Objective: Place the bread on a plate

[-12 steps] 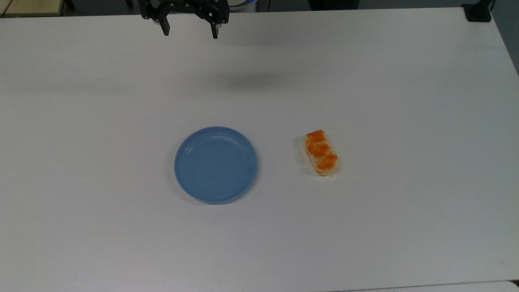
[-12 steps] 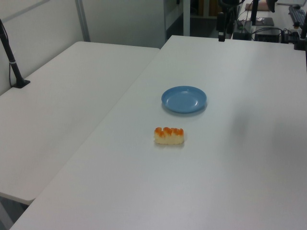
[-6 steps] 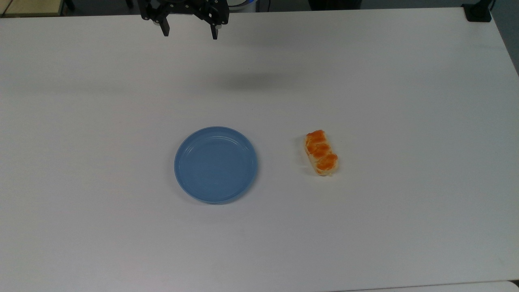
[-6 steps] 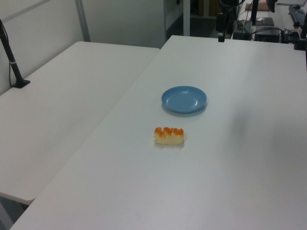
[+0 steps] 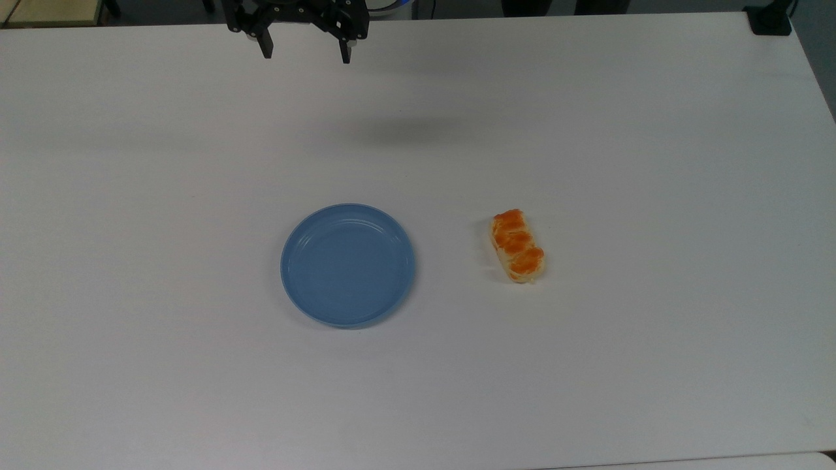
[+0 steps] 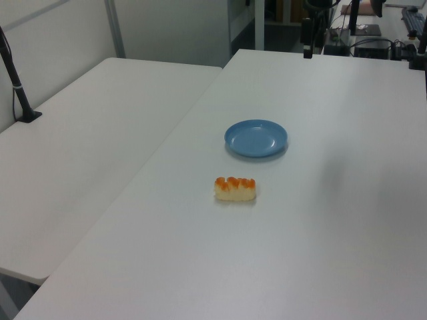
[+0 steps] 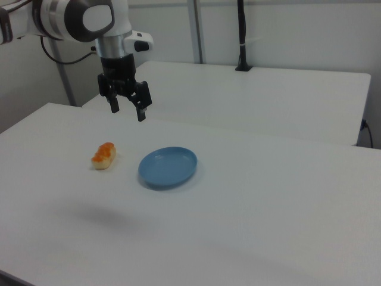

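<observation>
Bread (image 5: 517, 246): on the table (image 5: 588, 365), well apart from the empty plate (image 5: 307, 300), on the top view's right; gripper (image 5: 305, 55) raised at the far edge, fingers spread, holding nothing, unmoved over the last second; pickup not yet begun.

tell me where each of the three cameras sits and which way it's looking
Top view: high above the table, looking steeply down on plate and bread; the open gripper hangs at the upper edge.
Left view: raised beyond the bread's end, looking along the table to the plate.
Right view: raised at the opposite side, plate to the right view's right of the bread; arm and gripper show.
All three share plate and bread.
</observation>
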You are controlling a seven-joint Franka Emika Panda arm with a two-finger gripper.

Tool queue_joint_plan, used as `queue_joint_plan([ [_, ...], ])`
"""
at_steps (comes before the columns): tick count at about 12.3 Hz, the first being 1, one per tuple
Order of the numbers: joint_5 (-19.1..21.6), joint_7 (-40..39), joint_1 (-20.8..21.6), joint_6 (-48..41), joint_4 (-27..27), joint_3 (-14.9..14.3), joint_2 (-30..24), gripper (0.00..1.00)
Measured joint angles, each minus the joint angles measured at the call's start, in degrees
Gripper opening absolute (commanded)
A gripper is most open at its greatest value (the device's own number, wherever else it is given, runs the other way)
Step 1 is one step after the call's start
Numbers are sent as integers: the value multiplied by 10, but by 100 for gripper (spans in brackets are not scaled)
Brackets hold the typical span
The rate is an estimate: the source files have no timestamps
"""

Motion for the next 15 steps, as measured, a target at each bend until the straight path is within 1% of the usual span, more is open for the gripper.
queue_joint_plan([
  [8, 0, 0, 1, 0, 0, 0, 1, 100],
  [10, 0, 0, 4, 11, -1, 4, 4, 100],
  [12, 0, -1, 22, 39, -5, 7, 17, 100],
  [15, 0, -1, 80, 85, -7, 8, 59, 100],
])
